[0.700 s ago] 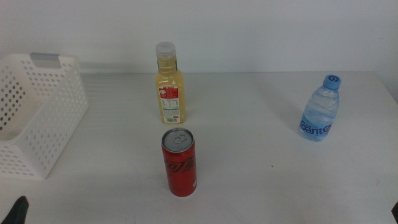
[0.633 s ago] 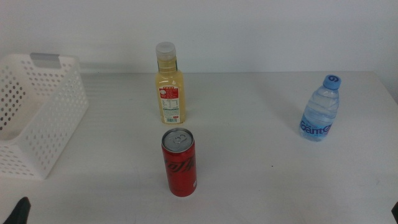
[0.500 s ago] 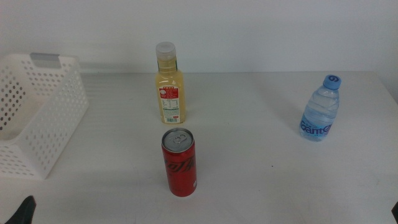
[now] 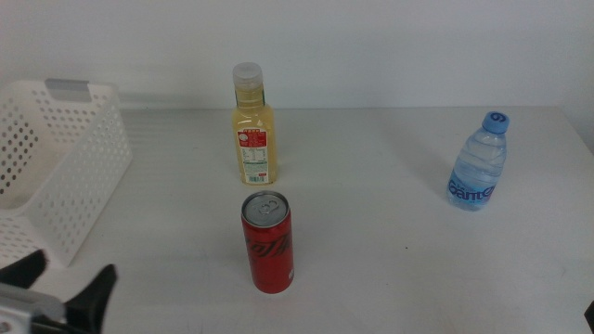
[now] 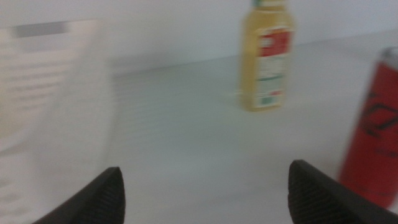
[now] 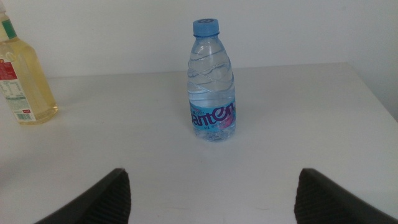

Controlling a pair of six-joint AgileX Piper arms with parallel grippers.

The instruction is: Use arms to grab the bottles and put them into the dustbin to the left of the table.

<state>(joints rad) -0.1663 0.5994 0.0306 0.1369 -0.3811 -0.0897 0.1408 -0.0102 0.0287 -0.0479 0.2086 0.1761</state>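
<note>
— Three drinks stand upright on the worktop point(image 4: 390, 213), yes?
— Yes: the yellow juice bottle point(image 4: 252, 125) at the back, the red can point(image 4: 267, 242) in front of it, and the water bottle point(image 4: 479, 161) well apart on the right side.
— And the dustbin point(image 4: 56, 176)?
— At the left edge, near the left pincer point(image 4: 58, 295), which shows at the bottom left corner with its jaws spread wide and nothing between them. Its wrist view is blurred, with the can just beside one jaw.
— The right pincer point(image 6: 211, 193)?
— Wide too, holding nothing, facing the water bottle; the middle view barely shows it
</note>
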